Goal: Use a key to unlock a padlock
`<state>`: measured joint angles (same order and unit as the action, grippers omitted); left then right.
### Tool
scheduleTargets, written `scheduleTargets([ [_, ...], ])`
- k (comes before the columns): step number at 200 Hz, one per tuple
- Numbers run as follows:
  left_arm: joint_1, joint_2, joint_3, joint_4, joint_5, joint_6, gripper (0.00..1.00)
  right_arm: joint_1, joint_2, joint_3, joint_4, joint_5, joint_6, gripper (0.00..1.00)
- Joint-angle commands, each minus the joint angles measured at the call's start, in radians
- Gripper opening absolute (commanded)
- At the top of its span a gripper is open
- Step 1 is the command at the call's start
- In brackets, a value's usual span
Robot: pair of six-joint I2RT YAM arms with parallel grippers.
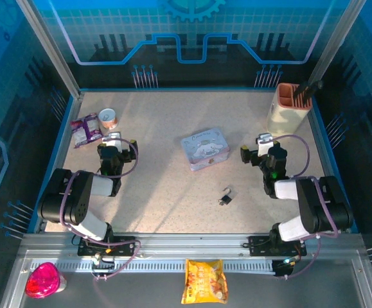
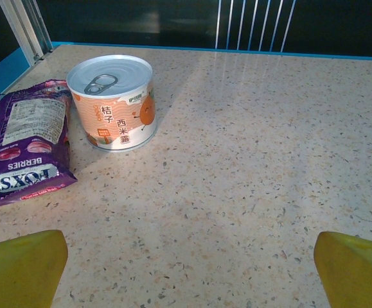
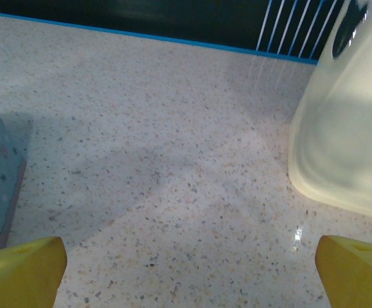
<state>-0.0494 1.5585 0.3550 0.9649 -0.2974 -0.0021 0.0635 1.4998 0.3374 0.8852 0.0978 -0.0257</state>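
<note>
Left of the right tool point(image 1: 263, 144), well apart, the padlock point(image 1: 226, 197)

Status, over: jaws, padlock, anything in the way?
Left gripper, right gripper: jaws open, empty. Padlock loose on table, nearer the right gripper, untouched. Blue tin beyond it, not blocking.

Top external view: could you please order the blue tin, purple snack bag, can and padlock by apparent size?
1. blue tin, clearly largest
2. purple snack bag
3. can, somewhat smaller than the bag
4. padlock, smallest
</note>
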Motion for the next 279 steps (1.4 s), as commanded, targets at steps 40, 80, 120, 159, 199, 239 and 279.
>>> scheduleTargets([
  [40,0.002,-0.004,0.009,0.000,0.014,-0.016,0.99,0.005,0.041,0.047,0.030,0.052,0.039,1.00],
  [80,0.002,-0.004,0.008,0.001,0.012,-0.016,0.99,0.006,0.043,0.045,0.039,0.054,0.037,1.00],
  [120,0.000,-0.004,0.009,0.001,0.012,-0.015,0.99,0.006,0.042,0.046,0.039,0.054,0.037,1.00],
  [159,-0.005,-0.003,0.007,0.008,0.004,-0.008,0.99,0.006,0.042,0.046,0.039,0.055,0.038,1.00],
  [199,-0.007,-0.003,0.007,0.006,0.005,-0.007,0.99,0.006,0.042,0.046,0.038,0.054,0.037,1.00],
  [239,-0.006,-0.003,0.007,0.006,0.005,-0.007,0.99,0.007,0.043,0.046,0.039,0.055,0.038,1.00],
  [279,-0.007,-0.003,0.007,0.007,0.004,-0.007,0.99,0.005,0.042,0.051,0.031,0.051,0.039,1.00],
])
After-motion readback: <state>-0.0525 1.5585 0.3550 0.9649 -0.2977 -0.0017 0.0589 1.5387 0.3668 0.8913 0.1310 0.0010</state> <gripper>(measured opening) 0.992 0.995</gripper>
